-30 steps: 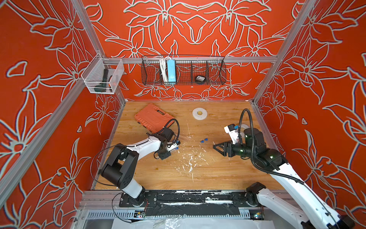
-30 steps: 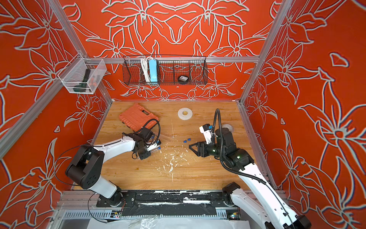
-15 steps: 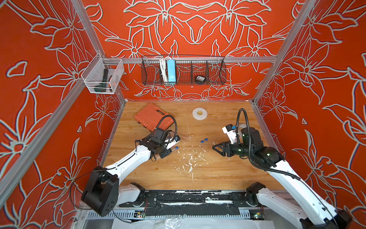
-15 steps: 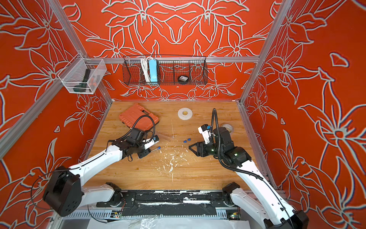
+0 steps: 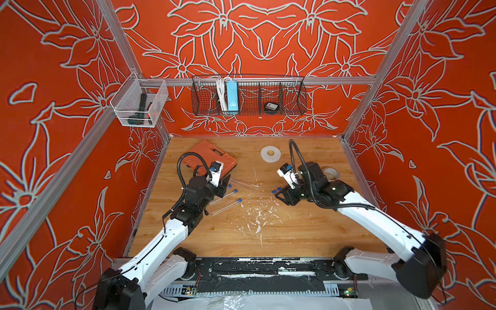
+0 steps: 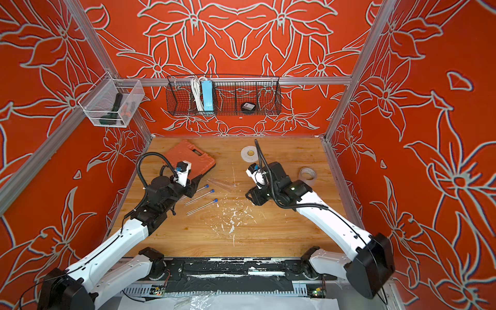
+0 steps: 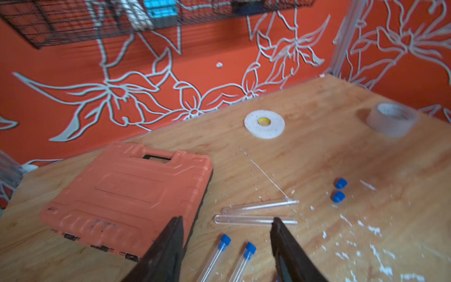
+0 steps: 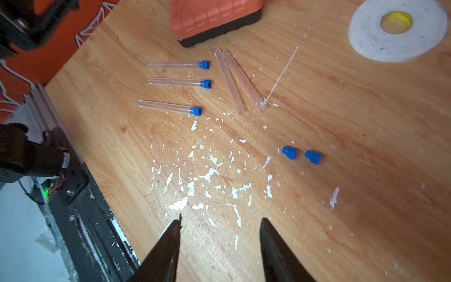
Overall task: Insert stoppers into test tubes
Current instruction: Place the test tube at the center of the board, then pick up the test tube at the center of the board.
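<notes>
- Likely snag: two bare tubes (image 7: 258,206) lie side by side on the table (image 8: 353,117); one pinch may catch both or roll one off.
- Two loose stoppers (image 8: 290,152) sit close together near the right jaws; tiny, could skid.
- Left jaws: half open, empty, high over the capped tubes (image 8: 178,82).
- Right jaws: half open, empty, angled down.
</notes>
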Robot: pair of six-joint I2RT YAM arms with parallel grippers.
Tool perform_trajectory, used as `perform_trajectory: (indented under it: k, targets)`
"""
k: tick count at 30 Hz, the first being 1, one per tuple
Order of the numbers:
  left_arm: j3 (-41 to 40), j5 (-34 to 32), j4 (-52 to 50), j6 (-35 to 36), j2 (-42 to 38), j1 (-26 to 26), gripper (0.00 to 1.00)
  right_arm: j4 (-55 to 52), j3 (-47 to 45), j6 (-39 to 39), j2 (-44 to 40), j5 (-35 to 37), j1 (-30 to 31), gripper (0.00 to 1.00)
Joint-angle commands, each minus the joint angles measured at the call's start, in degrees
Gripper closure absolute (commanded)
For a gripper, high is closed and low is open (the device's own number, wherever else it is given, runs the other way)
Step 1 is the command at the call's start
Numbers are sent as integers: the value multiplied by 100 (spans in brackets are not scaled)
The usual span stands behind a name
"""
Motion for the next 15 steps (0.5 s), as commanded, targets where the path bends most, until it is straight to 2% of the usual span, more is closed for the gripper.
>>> perform_trajectory:
  k: [1, 5, 9, 15]
  targets:
    - [-139, -336, 750, -1073, -226, 213, 47, 233, 274, -965, 574, 368, 128, 49]
    - [-583, -518, 1336, -1799, -546, 668, 40, 182, 812, -1498, 1477, 504, 226, 52]
    - [-900, -625, 1505, -2586, -708, 1171, 43, -144, 1596, -1735, 2378, 558, 343, 54]
    - [-887, -966, 1435, -2531, -870, 1198, 43, -516, 2604, -1951, 3515, 608, 575, 58]
